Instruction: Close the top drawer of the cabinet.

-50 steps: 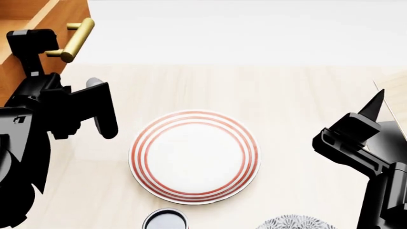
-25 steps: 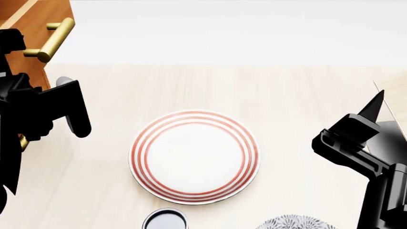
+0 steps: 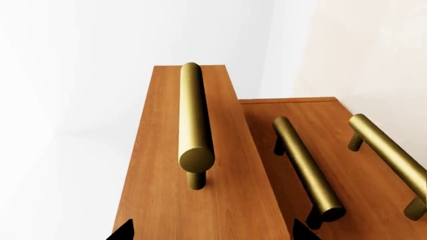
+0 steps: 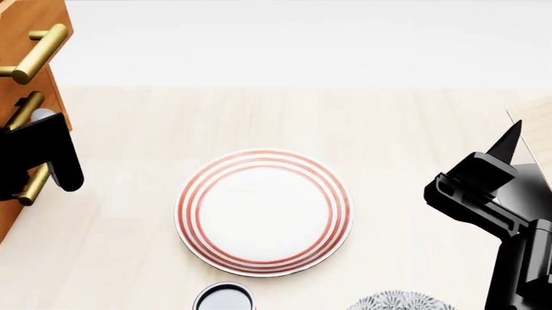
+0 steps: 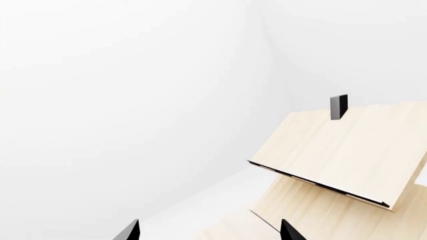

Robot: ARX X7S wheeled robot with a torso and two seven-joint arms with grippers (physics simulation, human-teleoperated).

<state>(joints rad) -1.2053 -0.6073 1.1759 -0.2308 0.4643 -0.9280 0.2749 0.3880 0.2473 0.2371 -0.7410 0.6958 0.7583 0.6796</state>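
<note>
The cabinet (image 4: pixel 7 223) stands at the left edge of the head view. The top drawer (image 4: pixel 39 18) juts out a little past the lower fronts, and its brass handle (image 4: pixel 35 53) points toward the table. In the left wrist view the top drawer front (image 3: pixel 167 180) with its handle (image 3: pixel 195 120) fills the middle, and the lower drawer fronts (image 3: pixel 333 130) sit further back. My left gripper (image 4: pixel 48 155) is open just in front of the cabinet, and its tips (image 3: pixel 212 235) straddle the top drawer front. My right gripper (image 4: pixel 487 171) is open and empty at the right.
A white plate with red rings (image 4: pixel 263 212) lies mid-table. A dark cup (image 4: pixel 224 298) and a patterned dish (image 4: pixel 401 302) sit at the near edge. A pale wooden rack (image 5: pixel 347 150) stands beside my right gripper (image 5: pixel 208 232). Two lower brass handles (image 3: pixel 307 167) show beside the top one.
The top drawer and its handle have moved left, further into the cabinet. My left arm has moved left with it. The right arm has not moved.
</note>
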